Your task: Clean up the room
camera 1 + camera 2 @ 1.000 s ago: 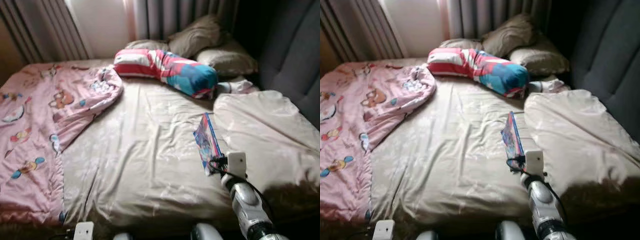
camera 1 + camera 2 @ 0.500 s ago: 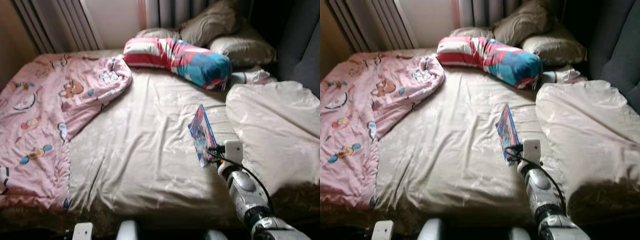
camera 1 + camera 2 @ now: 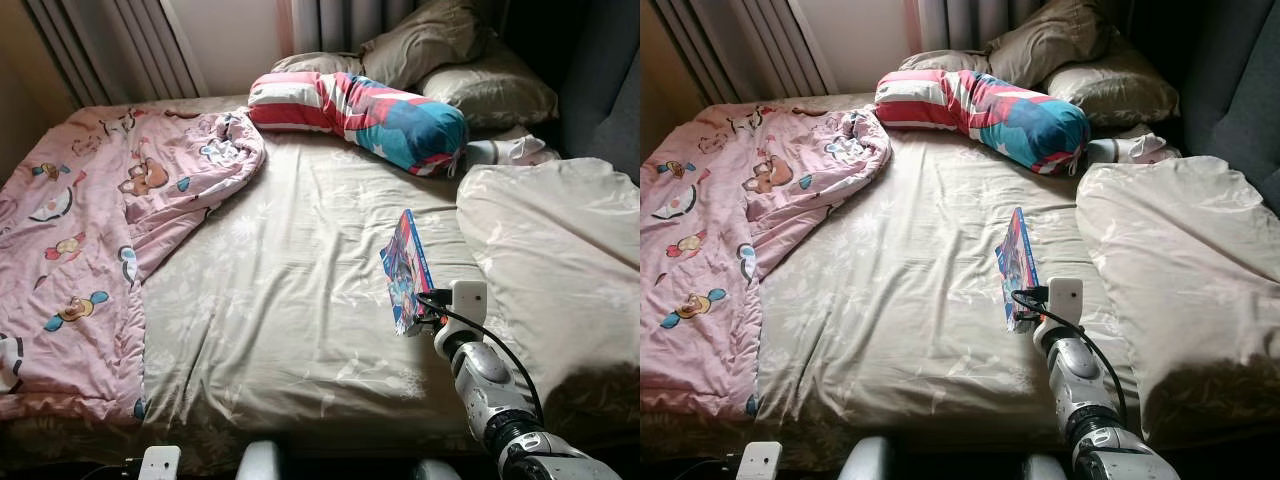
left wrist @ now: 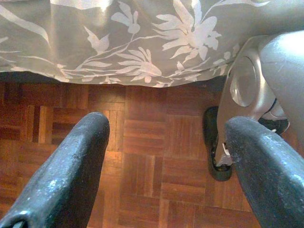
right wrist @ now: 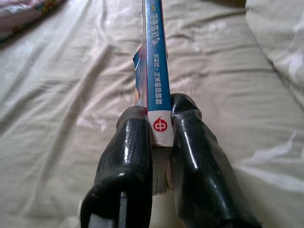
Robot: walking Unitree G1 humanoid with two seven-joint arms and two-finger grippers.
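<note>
While the right claw [image 5: 159, 124] pinches a thin blue book [image 3: 407, 268] by its spine, upright over the bed [image 3: 290, 300] beside the beige duvet [image 3: 560, 260], the left claw [image 4: 166, 166] hangs wide apart above parquet floor [image 4: 142, 161].

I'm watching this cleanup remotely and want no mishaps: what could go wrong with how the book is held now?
1. The right tool pinches the book only at one end, spine up over the bed sheet; it could pivot or slip out.
2. The book's loose pages may splay and crease.
</note>
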